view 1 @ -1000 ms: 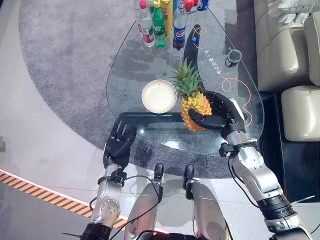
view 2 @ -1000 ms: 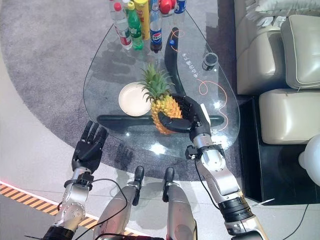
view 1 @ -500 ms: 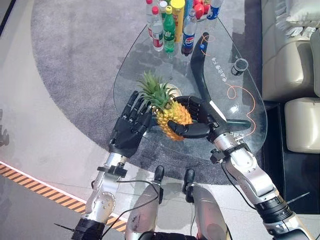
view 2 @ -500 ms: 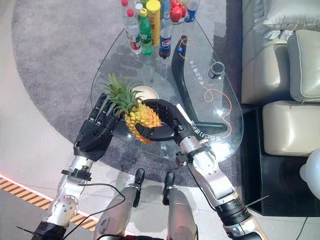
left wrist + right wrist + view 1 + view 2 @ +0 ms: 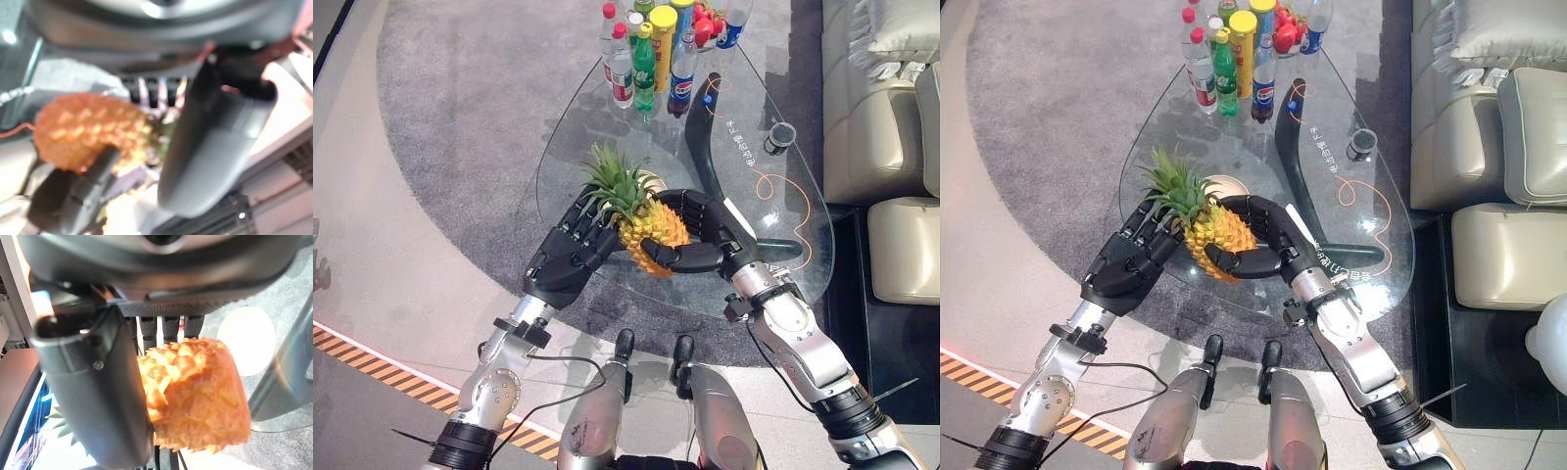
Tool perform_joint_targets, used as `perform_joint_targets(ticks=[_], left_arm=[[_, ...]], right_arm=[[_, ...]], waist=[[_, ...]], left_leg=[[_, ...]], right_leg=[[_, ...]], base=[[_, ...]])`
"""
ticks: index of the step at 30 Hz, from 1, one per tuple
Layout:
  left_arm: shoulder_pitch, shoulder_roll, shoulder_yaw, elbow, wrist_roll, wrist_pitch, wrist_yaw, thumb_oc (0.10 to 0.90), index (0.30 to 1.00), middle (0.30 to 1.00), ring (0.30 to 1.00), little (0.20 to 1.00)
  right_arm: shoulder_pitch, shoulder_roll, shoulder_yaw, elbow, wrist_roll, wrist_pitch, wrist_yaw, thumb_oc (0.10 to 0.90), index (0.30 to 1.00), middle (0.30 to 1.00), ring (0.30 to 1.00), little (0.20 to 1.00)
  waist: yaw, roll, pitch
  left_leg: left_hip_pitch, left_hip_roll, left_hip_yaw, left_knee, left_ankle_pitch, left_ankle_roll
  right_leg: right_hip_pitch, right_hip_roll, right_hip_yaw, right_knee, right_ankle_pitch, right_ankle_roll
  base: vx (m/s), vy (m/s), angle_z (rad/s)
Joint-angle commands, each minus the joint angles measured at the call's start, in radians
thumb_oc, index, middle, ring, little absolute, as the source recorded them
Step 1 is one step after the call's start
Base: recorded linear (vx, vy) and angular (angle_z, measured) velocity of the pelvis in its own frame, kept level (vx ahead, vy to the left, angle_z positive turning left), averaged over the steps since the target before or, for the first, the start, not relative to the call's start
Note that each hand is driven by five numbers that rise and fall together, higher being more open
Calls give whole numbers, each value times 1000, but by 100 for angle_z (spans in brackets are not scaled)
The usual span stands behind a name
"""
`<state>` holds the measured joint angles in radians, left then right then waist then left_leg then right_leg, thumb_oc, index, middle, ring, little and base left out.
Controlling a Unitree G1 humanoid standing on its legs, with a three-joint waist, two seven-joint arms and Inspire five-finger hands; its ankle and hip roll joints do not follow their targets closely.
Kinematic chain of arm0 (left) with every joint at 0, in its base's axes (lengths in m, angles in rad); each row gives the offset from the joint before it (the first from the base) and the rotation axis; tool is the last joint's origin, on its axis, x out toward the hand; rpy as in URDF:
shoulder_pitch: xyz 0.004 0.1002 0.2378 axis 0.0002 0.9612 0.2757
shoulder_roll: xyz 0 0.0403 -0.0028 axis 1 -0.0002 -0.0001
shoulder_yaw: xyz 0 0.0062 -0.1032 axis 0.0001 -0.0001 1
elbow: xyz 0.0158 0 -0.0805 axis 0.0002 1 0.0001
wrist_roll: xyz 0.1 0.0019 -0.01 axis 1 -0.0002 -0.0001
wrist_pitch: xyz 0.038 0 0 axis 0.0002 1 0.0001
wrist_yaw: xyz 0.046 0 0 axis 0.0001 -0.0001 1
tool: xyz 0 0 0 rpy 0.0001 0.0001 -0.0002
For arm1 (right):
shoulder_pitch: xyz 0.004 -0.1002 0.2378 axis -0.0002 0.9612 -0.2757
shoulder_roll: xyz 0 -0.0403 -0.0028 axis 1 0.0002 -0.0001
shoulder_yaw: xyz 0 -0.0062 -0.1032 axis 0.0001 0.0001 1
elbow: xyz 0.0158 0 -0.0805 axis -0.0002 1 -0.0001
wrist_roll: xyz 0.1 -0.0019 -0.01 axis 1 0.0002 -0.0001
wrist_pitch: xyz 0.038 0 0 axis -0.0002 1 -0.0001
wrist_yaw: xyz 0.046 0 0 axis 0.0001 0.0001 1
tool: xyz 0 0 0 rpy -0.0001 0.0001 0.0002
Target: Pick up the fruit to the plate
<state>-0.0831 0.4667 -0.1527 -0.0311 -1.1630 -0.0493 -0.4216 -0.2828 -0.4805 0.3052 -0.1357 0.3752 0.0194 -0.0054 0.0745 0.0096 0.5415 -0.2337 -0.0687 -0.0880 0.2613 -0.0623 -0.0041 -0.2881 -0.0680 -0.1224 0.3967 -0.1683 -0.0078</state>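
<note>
Yellow pineapple (image 5: 653, 223), gripped by right hand (image 5: 705, 233); left hand (image 5: 570, 257) has closed in.

Both arms are silver-grey, built of rounded metallic segments with black ribbed collars and dark bands at the joints. The left robot hand (image 5: 570, 257) is matt black, its segmented fingers showing pale markings at the knuckles. The right robot hand (image 5: 1258, 242) is matt black with a white strip along its back.
</note>
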Motion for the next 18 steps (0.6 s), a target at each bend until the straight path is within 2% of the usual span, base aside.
perform_joint_targets(ticks=[1,4,13,16,18], left_arm=[[14,-3,-111,-201,-27,-5,-209,800,900,900,900,900],[16,6,-112,-208,-59,-18,-242,800,900,900,900,900],[8,-14,-124,-255,-207,-66,-299,800,900,900,900,900],[4,-27,-128,-264,-232,-102,-270,800,900,900,900,900],[7,-46,-119,-263,-240,-169,-184,800,900,900,900,900]], right_arm=[[-52,3,1,-148,12,-141,-33,100,300,300,300,200],[-46,-9,7,-139,-17,-126,-46,100,300,300,300,200],[-31,-34,104,-177,-182,-65,42,100,300,300,300,200],[-39,-43,149,-194,-220,-53,95,100,300,300,300,200],[-41,-52,190,-221,-240,-36,150,100,300,300,300,200]], waist=[[-14,-18,-119],[-18,-17,-118],[-26,-19,-122],[-24,-19,-118],[-20,-20,-115]], left_leg=[[-52,-55,0,131,-8,38],[-54,-55,5,132,-8,41],[-60,-60,7,132,-3,45],[-64,-63,5,135,-2,47],[-71,-68,0,137,1,47]], right_leg=[[87,54,31,-83,93,-25],[80,52,34,-79,94,-24],[63,52,51,-70,97,-22],[59,51,54,-66,96,-22],[54,52,56,-62,95,-24]], base=[[0,0,0],[0,0,0],[5,24,-3],[0,0,0],[0,0,0]])
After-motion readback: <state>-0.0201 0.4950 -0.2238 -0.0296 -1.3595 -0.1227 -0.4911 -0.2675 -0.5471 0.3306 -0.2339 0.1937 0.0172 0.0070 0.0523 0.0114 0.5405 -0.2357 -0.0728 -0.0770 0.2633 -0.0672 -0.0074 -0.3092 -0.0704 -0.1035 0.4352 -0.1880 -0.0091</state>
